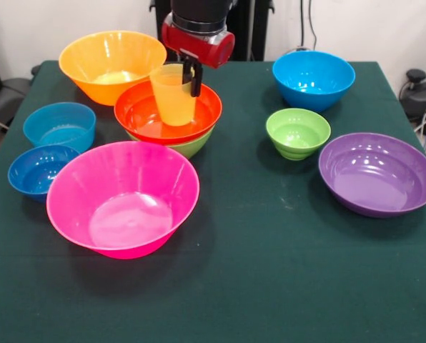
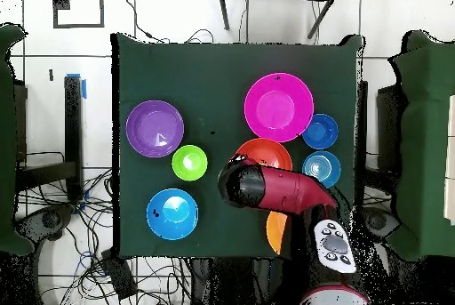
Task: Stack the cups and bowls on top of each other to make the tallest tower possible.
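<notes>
The yellow cup (image 1: pixel 173 93) is being held by the gripper (image 1: pixel 186 73). One black finger (image 1: pixel 195 76) is seen hanging over the cup's rim, on its outer side, so the gripper is being closed on the cup's wall. The cup is standing upright inside the red-orange bowl (image 1: pixel 147 112). It cannot be told if the cup's bottom is touching the bowl or is just above it.

The red-orange bowl is being carried by a green bowl (image 1: pixel 192 146) under it, and only a bit of that green bowl is showing. These pieces are making up the tower, which is placed on the green table (image 1: pixel 270 250) between the orange bowl (image 1: pixel 106 61) and the big pink bowl (image 1: pixel 120 196).

A small green bowl (image 1: pixel 297 132) is sitting alone, near the purple bowl (image 1: pixel 377 173) and the large blue bowl (image 1: pixel 313 78). Two smaller blue bowls (image 1: pixel 59 125) are placed beside the pink one.

From above, the red arm (image 2: pixel 284 190) is seen covering most of the red-orange bowl (image 2: pixel 267 152).
</notes>
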Tool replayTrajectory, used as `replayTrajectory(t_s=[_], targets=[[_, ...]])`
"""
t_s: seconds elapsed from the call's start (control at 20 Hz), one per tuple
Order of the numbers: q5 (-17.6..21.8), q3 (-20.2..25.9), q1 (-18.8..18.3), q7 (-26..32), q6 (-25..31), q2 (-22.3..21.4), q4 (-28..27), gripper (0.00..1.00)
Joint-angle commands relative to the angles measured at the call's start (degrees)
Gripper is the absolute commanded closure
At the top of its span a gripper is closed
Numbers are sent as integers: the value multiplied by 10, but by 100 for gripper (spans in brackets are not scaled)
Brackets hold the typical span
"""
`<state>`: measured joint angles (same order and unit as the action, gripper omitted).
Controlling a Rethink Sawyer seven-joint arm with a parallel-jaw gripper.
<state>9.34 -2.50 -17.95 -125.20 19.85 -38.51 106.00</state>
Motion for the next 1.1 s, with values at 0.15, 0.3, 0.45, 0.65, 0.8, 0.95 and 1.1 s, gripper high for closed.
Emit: replayTrajectory(t_s=[0.15,0.3,0.45,0.65,0.8,0.95,1.1], targets=[[38,20,26,-19,-29,4,2,0],[38,-14,56,-39,-26,6,-15,0],[32,-31,70,-40,-13,-7,-23,0],[27,-27,65,-18,9,-19,-24,0],[25,-23,61,-7,17,-25,-20,0],[24,-19,58,1,29,-38,-15,0],[21,-23,61,5,52,-59,-11,0]])
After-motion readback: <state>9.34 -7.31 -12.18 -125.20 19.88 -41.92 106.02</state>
